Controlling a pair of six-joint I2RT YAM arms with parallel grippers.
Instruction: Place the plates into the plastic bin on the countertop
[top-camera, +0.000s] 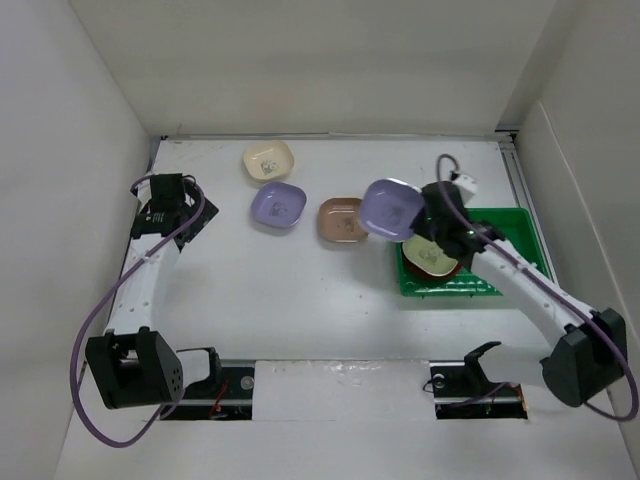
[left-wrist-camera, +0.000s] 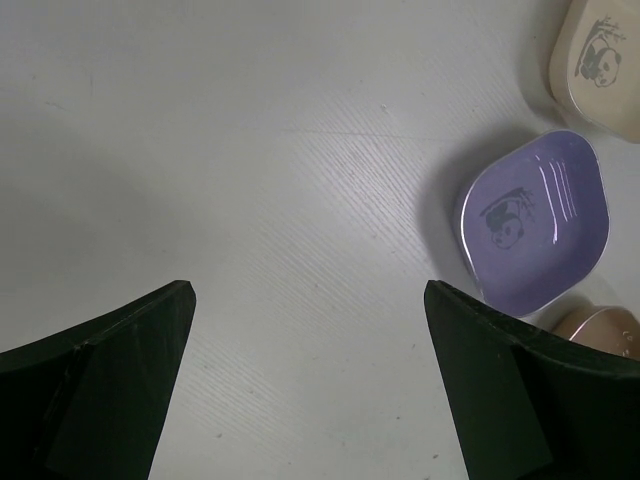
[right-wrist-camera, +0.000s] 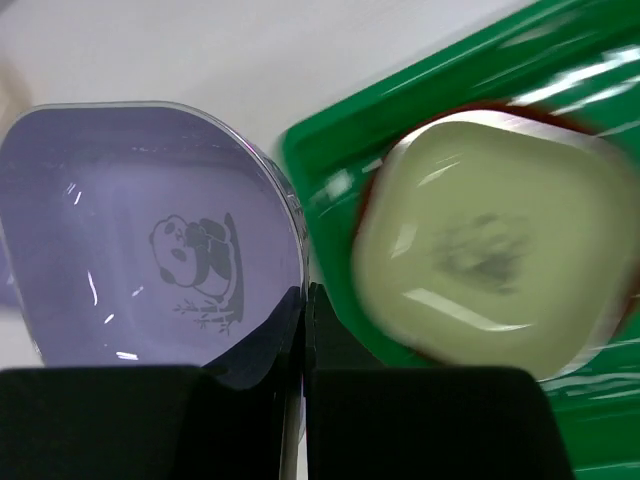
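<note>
My right gripper (top-camera: 425, 212) is shut on the rim of a lavender plate (top-camera: 388, 208), held tilted in the air just left of the green plastic bin (top-camera: 515, 222); it also shows in the right wrist view (right-wrist-camera: 150, 240). In the bin an olive green plate (right-wrist-camera: 495, 240) lies on a red-orange plate (top-camera: 440, 270). On the countertop (top-camera: 280, 300) lie a cream plate (top-camera: 268, 160), a second lavender plate (top-camera: 277, 205) and a tan-pink plate (top-camera: 341, 220). My left gripper (left-wrist-camera: 308, 330) is open and empty over bare countertop, left of the lavender plate (left-wrist-camera: 535, 220).
White walls stand on the left, back and right. The bin's green wall (right-wrist-camera: 320, 160) is right beside the held plate. The cream plate (left-wrist-camera: 600, 60) and the tan-pink plate (left-wrist-camera: 600, 330) show at the right edge of the left wrist view.
</note>
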